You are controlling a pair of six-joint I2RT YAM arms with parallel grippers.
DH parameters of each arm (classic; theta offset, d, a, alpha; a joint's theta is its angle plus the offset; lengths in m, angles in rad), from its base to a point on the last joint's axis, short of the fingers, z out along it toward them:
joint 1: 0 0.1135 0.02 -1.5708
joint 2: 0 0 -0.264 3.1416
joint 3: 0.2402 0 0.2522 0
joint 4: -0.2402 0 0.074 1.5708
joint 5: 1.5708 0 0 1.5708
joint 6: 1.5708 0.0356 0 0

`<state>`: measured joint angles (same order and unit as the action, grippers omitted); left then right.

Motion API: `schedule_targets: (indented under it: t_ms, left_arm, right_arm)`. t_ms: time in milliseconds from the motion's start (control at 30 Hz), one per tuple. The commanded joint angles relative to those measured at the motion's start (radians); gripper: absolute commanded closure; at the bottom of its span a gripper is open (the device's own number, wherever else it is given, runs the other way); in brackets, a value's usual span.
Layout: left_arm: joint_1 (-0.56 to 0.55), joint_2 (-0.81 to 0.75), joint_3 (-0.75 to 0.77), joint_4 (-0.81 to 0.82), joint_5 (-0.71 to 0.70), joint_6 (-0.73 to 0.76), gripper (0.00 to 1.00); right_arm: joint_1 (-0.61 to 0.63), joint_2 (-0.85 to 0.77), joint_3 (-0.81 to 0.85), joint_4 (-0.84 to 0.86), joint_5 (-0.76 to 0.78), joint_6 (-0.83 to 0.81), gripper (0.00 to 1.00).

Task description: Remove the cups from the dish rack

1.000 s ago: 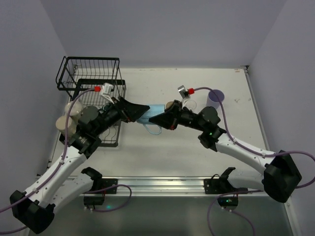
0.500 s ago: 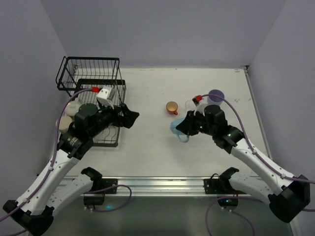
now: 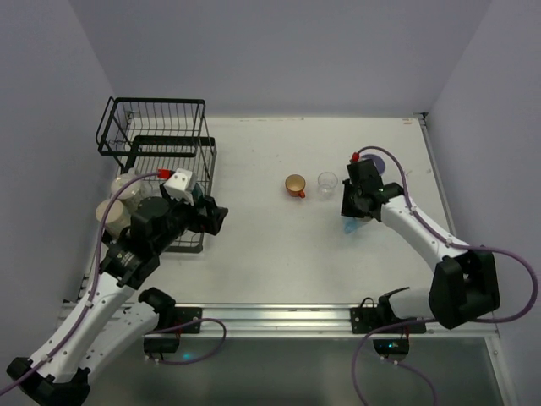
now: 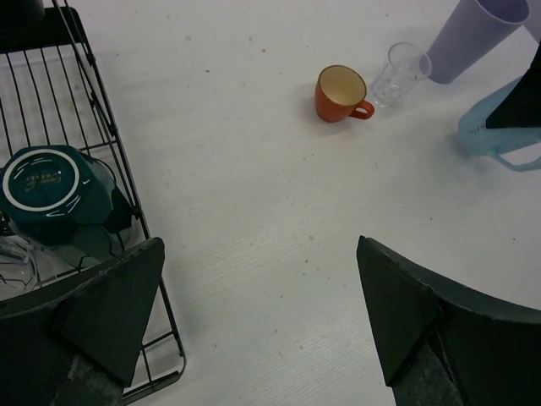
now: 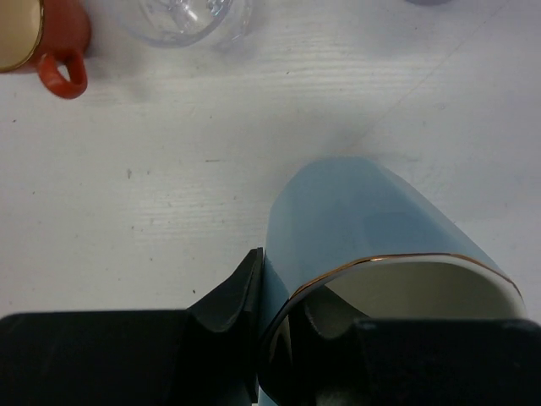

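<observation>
My right gripper (image 3: pixel 353 210) (image 5: pixel 283 309) is shut on the rim of a light blue mug (image 5: pixel 380 228) (image 3: pixel 351 227), one finger inside and one outside. The mug is low at the table's right; I cannot tell whether it touches the table. A lavender tumbler (image 4: pixel 473 34), a clear glass (image 3: pixel 327 181) and a small orange cup (image 3: pixel 295 184) stand beside it. My left gripper (image 3: pixel 211 218) (image 4: pixel 260 245) is open and holds nothing, by the front right corner of the black dish rack (image 3: pixel 156 101). A teal mug (image 4: pixel 51 190) lies upside down in the rack.
Two cream mugs (image 3: pixel 122 188) sit at the rack's left side, partly behind my left arm. Another clear glass (image 4: pixel 17 258) lies in the rack under the left finger. The table's side rails and walls close in left and right.
My right arm carried the light blue mug from the table's middle to the right, near the tumbler. My left arm drew back toward the rack, still open.
</observation>
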<state>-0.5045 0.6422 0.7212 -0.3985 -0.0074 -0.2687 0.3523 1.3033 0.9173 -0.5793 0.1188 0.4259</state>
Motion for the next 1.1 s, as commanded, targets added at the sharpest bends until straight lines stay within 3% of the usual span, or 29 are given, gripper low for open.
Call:
schedule_targets:
  t_ms: [0,300,533,667,700,800,833,933,1067]
  left_arm:
    - [0.007,-0.018,-0.008,0.039,0.001,0.033,0.0]
    - [0.012,-0.047,-0.019,0.03,-0.023,0.025,0.0]
    - [0.033,-0.012,-0.017,0.01,-0.127,-0.004,0.0]
    - [0.078,0.001,-0.016,0.006,-0.161,-0.018,0.0]
    - [0.089,0.004,-0.016,0.007,-0.167,-0.023,0.0]
    - [0.129,0.008,-0.011,0.001,-0.187,-0.027,0.0]
    - [0.139,0.008,-0.011,0.0,-0.195,-0.027,0.0]
    - [0.159,0.007,-0.011,-0.003,-0.221,-0.032,0.0]
    - [0.161,0.008,-0.008,-0.034,-0.313,-0.053,0.0]
  right_arm:
    - [-0.004,0.074,0.126,0.001,0.085,-0.044,1.0]
    - [-0.004,0.186,0.175,0.002,0.055,-0.059,1.0]
    - [-0.006,0.221,0.173,0.009,-0.015,-0.073,0.96]
    - [-0.003,0.205,0.166,-0.004,-0.004,-0.075,0.76]
    - [-0.003,0.197,0.164,-0.004,0.002,-0.072,0.65]
    - [0.007,0.151,0.157,0.002,0.008,-0.069,0.52]
    - [0.008,0.137,0.158,0.004,0.005,-0.069,0.42]
    - [0.02,0.08,0.161,0.013,0.004,-0.065,0.28]
    - [0.054,-0.024,0.146,0.044,-0.005,-0.055,0.24]
